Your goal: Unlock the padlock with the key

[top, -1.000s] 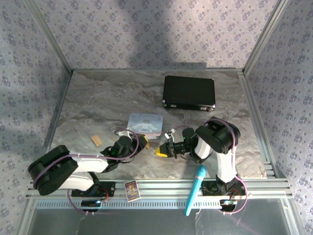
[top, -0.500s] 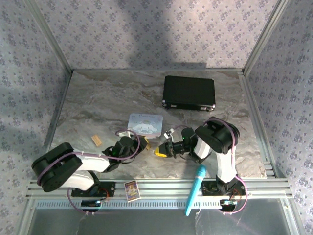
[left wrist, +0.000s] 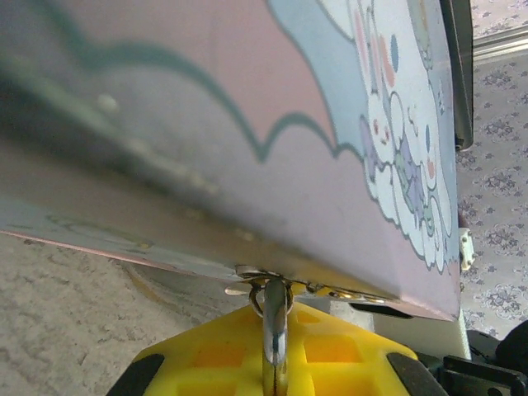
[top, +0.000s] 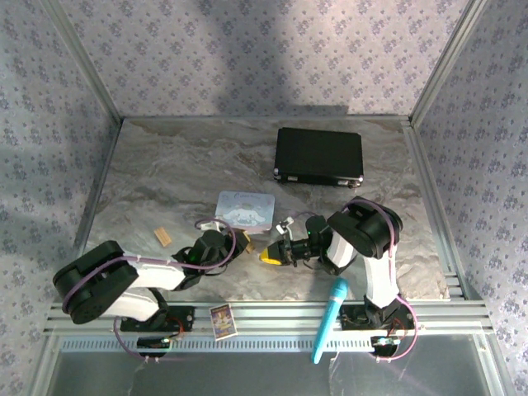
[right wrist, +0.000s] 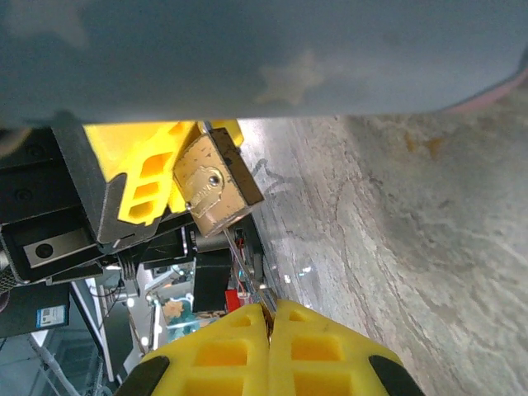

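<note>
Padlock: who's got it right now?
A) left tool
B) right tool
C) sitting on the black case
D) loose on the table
A: in the right wrist view the brass padlock sits clamped against a yellow finger of the left tool, while the right tool pinches the thin key.

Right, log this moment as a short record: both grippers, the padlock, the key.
left gripper: shut on the padlock
right gripper: shut on the key
padlock: brass body close beside the pastel tin
key: tip aimed at the padlock's base; inserted or not, cannot tell
</note>
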Action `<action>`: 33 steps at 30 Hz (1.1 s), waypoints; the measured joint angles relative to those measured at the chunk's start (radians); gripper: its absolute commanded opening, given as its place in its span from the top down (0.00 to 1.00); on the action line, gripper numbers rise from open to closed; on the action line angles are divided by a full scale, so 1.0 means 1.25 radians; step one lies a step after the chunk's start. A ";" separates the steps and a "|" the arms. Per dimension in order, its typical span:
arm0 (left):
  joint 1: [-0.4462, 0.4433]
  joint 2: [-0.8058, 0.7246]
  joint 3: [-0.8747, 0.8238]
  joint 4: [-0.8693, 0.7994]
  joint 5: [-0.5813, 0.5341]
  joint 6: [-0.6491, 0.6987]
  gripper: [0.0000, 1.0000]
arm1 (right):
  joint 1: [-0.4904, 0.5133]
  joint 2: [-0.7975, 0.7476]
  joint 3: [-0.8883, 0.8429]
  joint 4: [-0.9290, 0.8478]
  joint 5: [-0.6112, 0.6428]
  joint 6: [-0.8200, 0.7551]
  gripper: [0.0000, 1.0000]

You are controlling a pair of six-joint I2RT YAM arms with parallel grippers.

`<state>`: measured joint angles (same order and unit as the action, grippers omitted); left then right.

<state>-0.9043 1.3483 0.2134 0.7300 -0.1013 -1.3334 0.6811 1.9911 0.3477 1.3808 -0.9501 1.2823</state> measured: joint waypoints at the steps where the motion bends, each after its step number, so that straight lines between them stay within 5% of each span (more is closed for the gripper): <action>1: 0.000 0.000 0.001 0.000 0.000 0.000 1.00 | 0.000 0.000 -0.001 0.000 0.000 -0.002 1.00; 33: -0.036 0.057 0.005 0.106 -0.066 -0.045 1.00 | -0.012 -0.016 0.003 -0.013 0.027 0.038 1.00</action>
<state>-0.9497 1.4193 0.2195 0.8619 -0.1841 -1.3891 0.6666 1.9705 0.3519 1.3647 -0.9161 1.3293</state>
